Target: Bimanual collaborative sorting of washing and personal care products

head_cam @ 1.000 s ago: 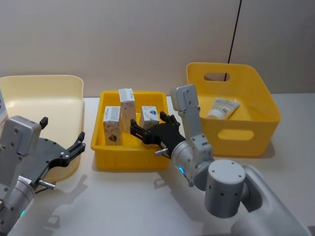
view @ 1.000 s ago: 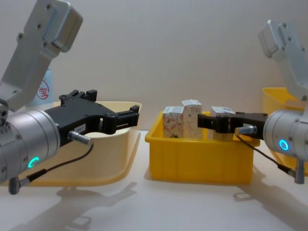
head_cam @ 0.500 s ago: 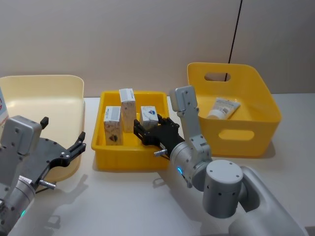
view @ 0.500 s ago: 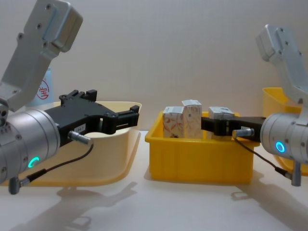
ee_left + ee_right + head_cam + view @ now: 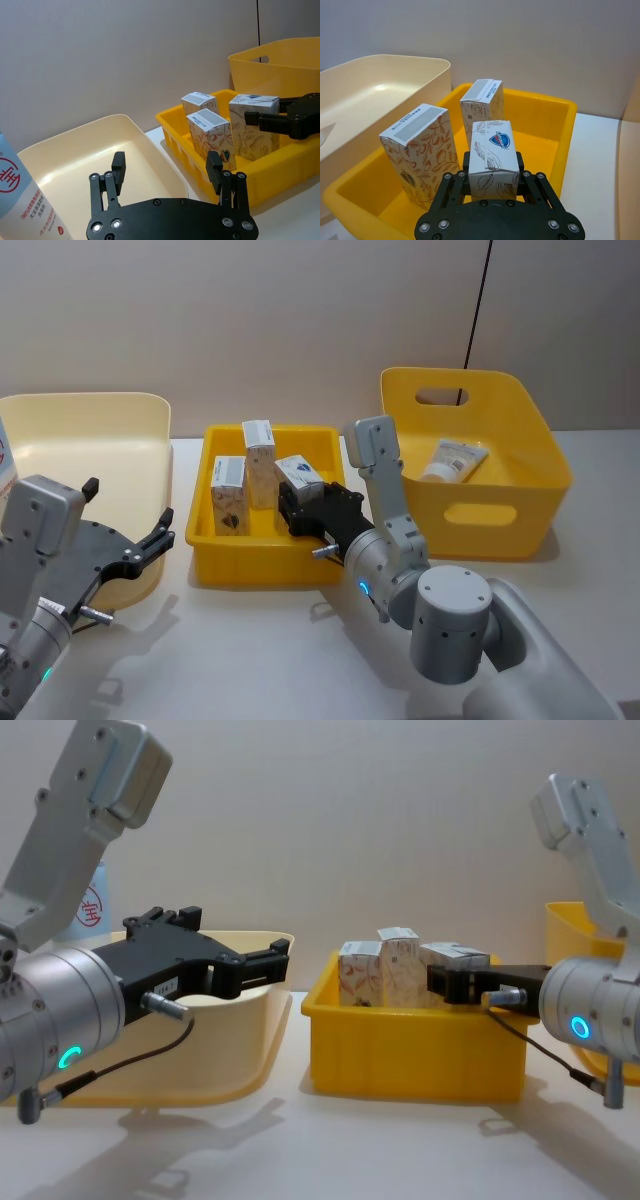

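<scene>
Three small white cartons stand in the shallow yellow tray (image 5: 200, 532). My right gripper (image 5: 492, 172) reaches into the tray and is shut on the right-hand carton (image 5: 492, 150), which leans over; from the head this carton (image 5: 298, 474) tilts left above the gripper (image 5: 300, 504). The other two cartons (image 5: 228, 495) (image 5: 258, 448) stand upright beside it. A tall light-blue tube with a red round logo (image 5: 25, 195) stands left of the cream bin (image 5: 90, 440). My left gripper (image 5: 150, 540) hovers open at that bin's near right edge, holding nothing.
A deep yellow bin (image 5: 500, 510) with a handle cut-out stands to the right of the tray, with a whitish tube (image 5: 450, 460) lying in it. A wall runs close behind the bins. Bare tabletop lies in front of the tray.
My right gripper has pushed further into the tray and closed on the right-hand carton, which has tipped from upright to leaning. The left arm has stayed still.
</scene>
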